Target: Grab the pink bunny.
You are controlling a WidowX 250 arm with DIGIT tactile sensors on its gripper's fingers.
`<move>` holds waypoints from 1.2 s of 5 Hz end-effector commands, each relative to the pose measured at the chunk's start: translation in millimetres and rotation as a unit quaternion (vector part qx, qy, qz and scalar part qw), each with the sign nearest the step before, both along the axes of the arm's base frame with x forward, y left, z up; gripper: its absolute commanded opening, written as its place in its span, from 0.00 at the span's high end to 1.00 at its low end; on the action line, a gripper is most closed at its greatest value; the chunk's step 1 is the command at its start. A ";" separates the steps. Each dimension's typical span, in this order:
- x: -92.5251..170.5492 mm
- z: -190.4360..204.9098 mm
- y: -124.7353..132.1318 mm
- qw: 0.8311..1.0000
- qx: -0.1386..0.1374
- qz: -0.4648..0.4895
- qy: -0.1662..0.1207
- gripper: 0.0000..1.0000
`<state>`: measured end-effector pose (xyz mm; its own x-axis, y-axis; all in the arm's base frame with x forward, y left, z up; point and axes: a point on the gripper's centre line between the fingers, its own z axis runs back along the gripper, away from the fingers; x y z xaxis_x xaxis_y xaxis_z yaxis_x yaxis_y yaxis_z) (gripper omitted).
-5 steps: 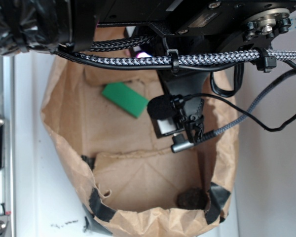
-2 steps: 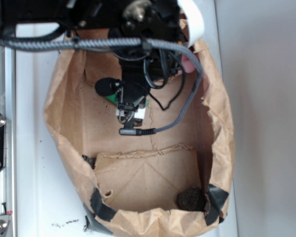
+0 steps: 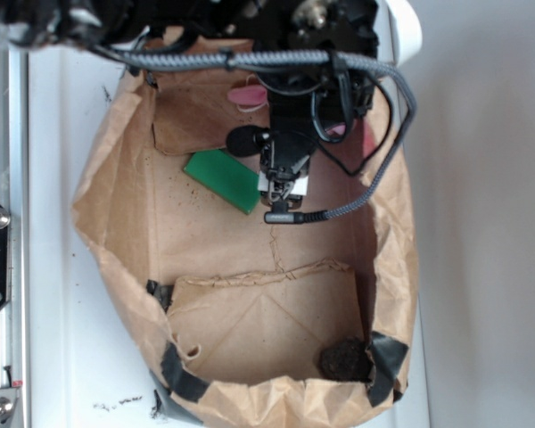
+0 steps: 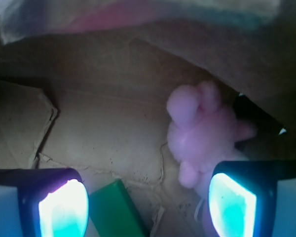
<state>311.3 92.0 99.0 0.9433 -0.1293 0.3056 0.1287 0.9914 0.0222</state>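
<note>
Just ahead of the wide-apart gripper (image 4: 148,205), toward its right finger, the pink bunny (image 4: 203,133).

Hemmed in by crumpled brown paper bag walls (image 3: 116,205) on every side. Flat green rectangular block (image 4: 119,210) lying between the spread fingers (image 4: 61,207), soft pink plush bunny (image 4: 202,136) against the far wall; bare floor between them.

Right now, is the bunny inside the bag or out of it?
Inside. The bunny lies on the bag's brown floor, near the green block.
</note>
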 end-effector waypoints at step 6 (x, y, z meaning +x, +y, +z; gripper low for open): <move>26.0 -16.9 10.6 0.994 0.065 0.014 -0.088 0.00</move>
